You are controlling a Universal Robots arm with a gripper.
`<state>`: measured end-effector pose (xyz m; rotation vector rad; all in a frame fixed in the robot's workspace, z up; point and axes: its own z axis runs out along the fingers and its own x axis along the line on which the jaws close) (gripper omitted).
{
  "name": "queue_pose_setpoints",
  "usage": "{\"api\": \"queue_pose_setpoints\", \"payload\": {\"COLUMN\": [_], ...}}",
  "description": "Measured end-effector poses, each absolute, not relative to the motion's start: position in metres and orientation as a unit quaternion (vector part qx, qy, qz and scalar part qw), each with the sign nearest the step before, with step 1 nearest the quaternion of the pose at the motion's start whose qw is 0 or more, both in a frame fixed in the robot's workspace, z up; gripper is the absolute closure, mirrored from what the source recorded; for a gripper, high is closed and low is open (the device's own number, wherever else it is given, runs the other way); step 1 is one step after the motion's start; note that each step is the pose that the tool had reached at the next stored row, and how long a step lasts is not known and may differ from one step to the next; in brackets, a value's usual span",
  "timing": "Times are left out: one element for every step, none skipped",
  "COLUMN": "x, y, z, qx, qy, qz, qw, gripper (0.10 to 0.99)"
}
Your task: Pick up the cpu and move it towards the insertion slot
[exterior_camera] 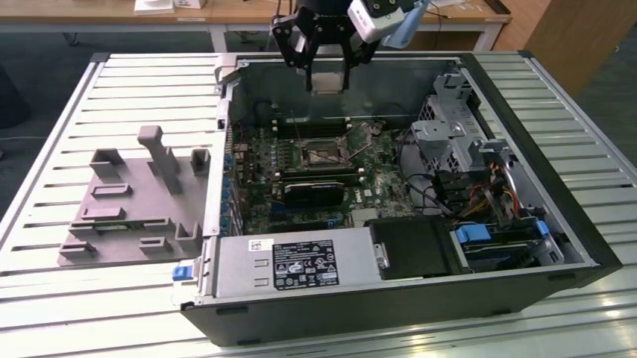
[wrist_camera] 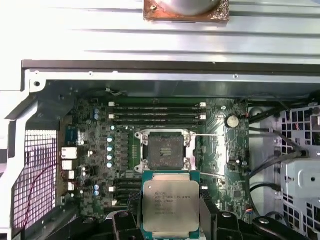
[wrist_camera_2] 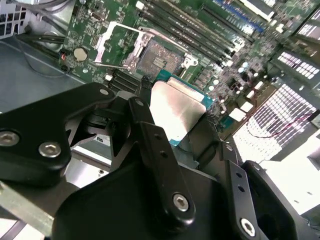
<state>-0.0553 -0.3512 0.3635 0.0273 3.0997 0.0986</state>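
My gripper hangs over the far wall of the open computer case, shut on the cpu, a small silver square held flat between the black fingers. In both wrist views the cpu shows its shiny metal top and thin rim. The insertion slot lies on the green motherboard below and nearer the case's middle, its silvery frame open around a dark centre. The chip is held well above the board, apart from the slot.
A grey plastic fixture stands on the slatted table at the exterior view's left. Inside the case sit a power supply, a black shroud, a drive cage with cables, and memory slots beside the socket.
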Motion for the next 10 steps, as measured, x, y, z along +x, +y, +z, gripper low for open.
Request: {"api": "queue_pose_setpoints", "payload": {"x": [-0.055, -0.054, -0.054, -0.053, -0.052, -0.052, -0.051, -0.05, -0.049, -0.049], "y": [-0.349, -0.347, -0.345, -0.343, -0.342, -0.34, -0.338, -0.336, -0.334, -0.332], "z": [0.363, 0.362, 0.362, 0.362, 0.361, 0.361, 0.361, 0.36, 0.36, 0.36], "qx": [0.009, 0.009, 0.009, 0.009, 0.009, 0.009, 0.009, 0.009, 0.009, 0.008], "qy": [0.999, 0.999, 0.999, 0.999, 0.999, 0.999, 0.999, 0.999, 0.999, 0.999], "qz": [0.032, 0.032, 0.032, 0.032, 0.032, 0.032, 0.032, 0.032, 0.032, 0.032], "qw": [0.02, 0.02, 0.02, 0.02, 0.02, 0.02, 0.02, 0.02, 0.02, 0.02], "gripper": [0.545, 0.545, 0.545, 0.545, 0.545, 0.545, 0.545, 0.545, 0.545, 0.545]}}
